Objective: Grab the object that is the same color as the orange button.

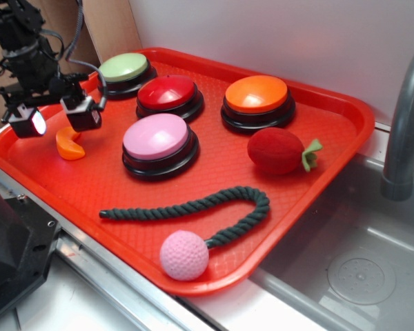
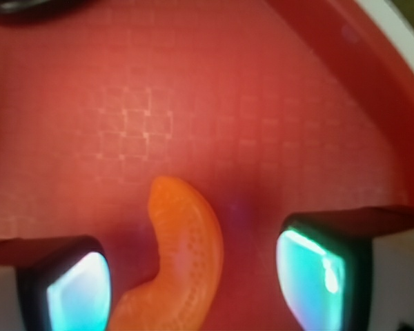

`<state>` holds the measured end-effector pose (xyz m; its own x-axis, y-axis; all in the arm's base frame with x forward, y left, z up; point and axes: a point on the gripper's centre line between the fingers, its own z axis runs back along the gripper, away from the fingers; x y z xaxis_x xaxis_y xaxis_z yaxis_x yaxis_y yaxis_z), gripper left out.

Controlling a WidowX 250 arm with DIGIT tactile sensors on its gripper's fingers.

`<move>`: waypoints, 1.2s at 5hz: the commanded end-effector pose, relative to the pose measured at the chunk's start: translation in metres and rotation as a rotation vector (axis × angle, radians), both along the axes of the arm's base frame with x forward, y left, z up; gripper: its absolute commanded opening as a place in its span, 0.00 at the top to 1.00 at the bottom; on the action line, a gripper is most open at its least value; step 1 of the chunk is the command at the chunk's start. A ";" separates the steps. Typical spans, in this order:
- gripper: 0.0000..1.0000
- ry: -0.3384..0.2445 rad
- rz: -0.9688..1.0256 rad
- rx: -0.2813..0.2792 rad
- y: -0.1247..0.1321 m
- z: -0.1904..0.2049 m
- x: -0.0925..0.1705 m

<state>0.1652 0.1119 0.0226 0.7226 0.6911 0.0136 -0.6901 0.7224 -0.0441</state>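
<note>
1. Exterior view:
   - Orange crescent piece (image 1: 70,145) lying flat on the red tray (image 1: 331,148), near the tray's left edge, left of the pink button (image 1: 159,141) and well apart from the orange button (image 1: 257,100) at the far side.
   - Same hue as that orange dome; red plush strawberry (image 1: 279,150) clearly a different colour.
   - Gripper (image 1: 55,118) hanging just above the crescent, fingers (image 1: 83,114) spread wide, nothing pinched.
   - Crescent partly tucked under the nearer finger, slightly toward the camera from the midpoint.

2. Wrist view:
   - Crescent (image 2: 186,255) sitting in the gap between the two spread fingers (image 2: 69,283), closer to the finger at the image's left than to the other.
   - Long axis running roughly up and down the picture, so across the closing line rather than along it; lower end curling toward the left-hand finger and out of frame.
   - Fingers apart from the piece, no contact visible.
   - Judgement: straight descent looks sufficient, with a small shift toward the image's left to centre the crescent; closing across the narrow width should suit the curved body.
</note>
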 end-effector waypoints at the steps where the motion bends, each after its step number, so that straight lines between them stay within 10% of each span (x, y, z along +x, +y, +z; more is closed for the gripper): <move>1: 0.00 -0.006 0.002 0.000 0.004 -0.009 -0.001; 2: 1.00 -0.009 0.014 -0.003 0.003 -0.012 -0.001; 6: 1.00 -0.014 0.061 0.007 0.006 -0.008 -0.001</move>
